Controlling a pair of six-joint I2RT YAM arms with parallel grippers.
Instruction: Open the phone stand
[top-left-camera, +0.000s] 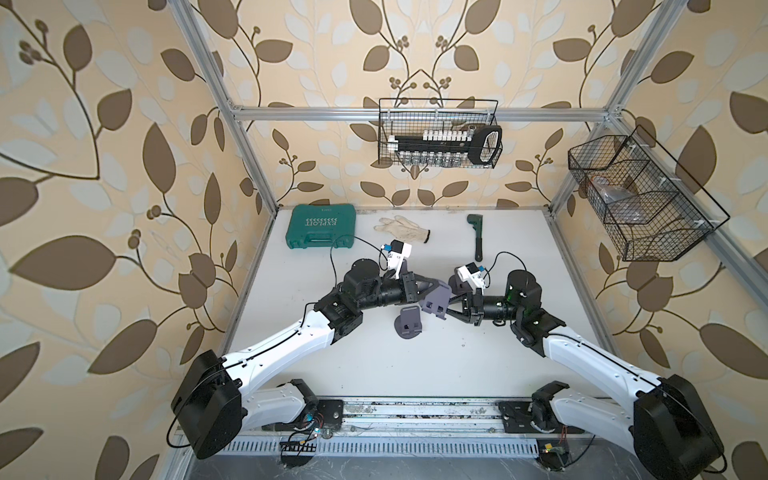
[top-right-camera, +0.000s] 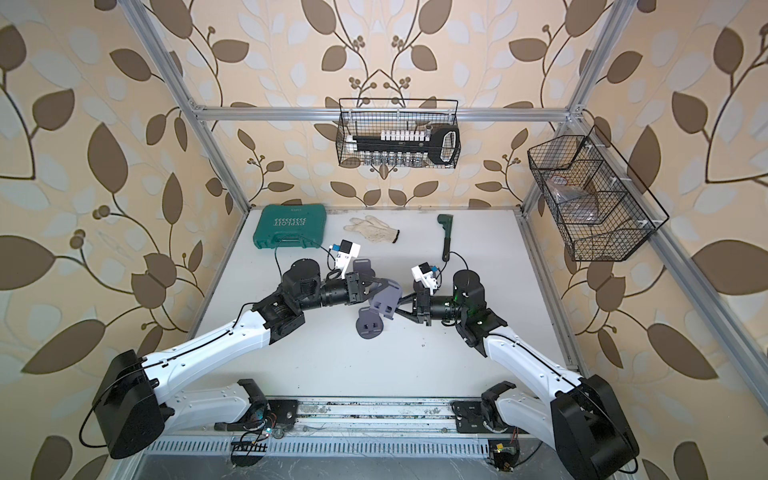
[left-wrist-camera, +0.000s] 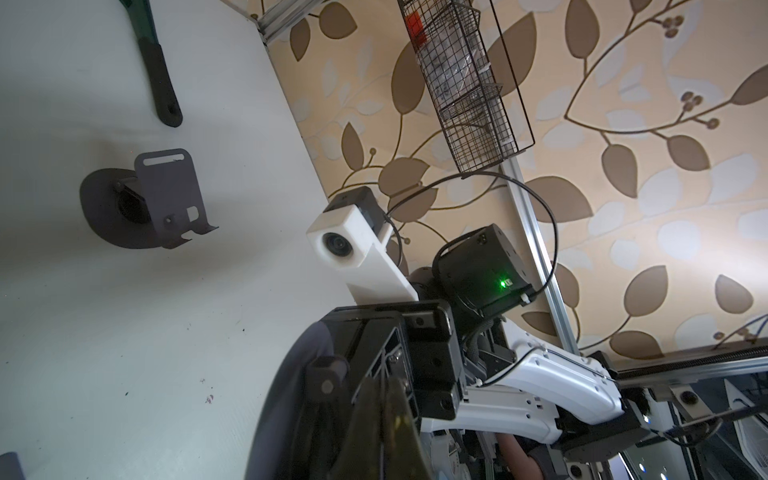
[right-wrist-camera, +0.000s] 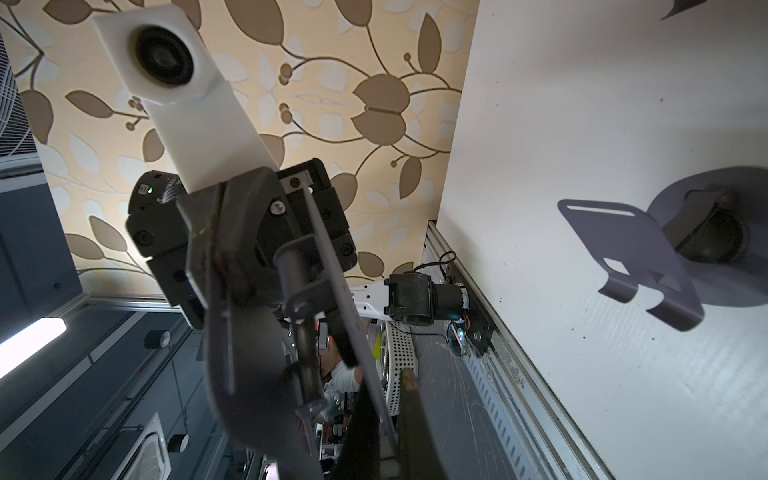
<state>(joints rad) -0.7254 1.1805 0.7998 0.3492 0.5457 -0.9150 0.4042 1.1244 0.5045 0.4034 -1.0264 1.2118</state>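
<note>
Hard against the left wrist lens sat the stand's (left-wrist-camera: 286, 399) dark round base, filling the lower part of that view. From a top view I read the rest: the stand hung in the air over the middle of the bench (top-left-camera: 374, 374), between the two arms and clear of the surface. I had the left end effector (top-left-camera: 436, 287) clamped on it from one side and the right end effector (top-left-camera: 449, 312) clamped on it from the other, both sets of jaws tight on thin metal.

By the right wrist view, the left side looked to have the base and the right side the plate (top-left-camera: 435, 302), with the hinge (right-wrist-camera: 293, 266) between them. I judged base and plate to be spread a little. How far, I could not tell.

To open it well, I reckoned one arm should act as the anchor while the other swung the plate in an arc about the hinge. A straight pull would likely drag the sheet out of the grip. Slow wrist rotation seemed right, with the arms so near each other.

A spare stand (top-left-camera: 409, 326) sat opened on the bench just in front, so I wanted no loss of height. Case (top-left-camera: 322, 226), glove (top-left-camera: 401, 227) and tool (top-left-camera: 478, 239) lay well apart at the back.
</note>
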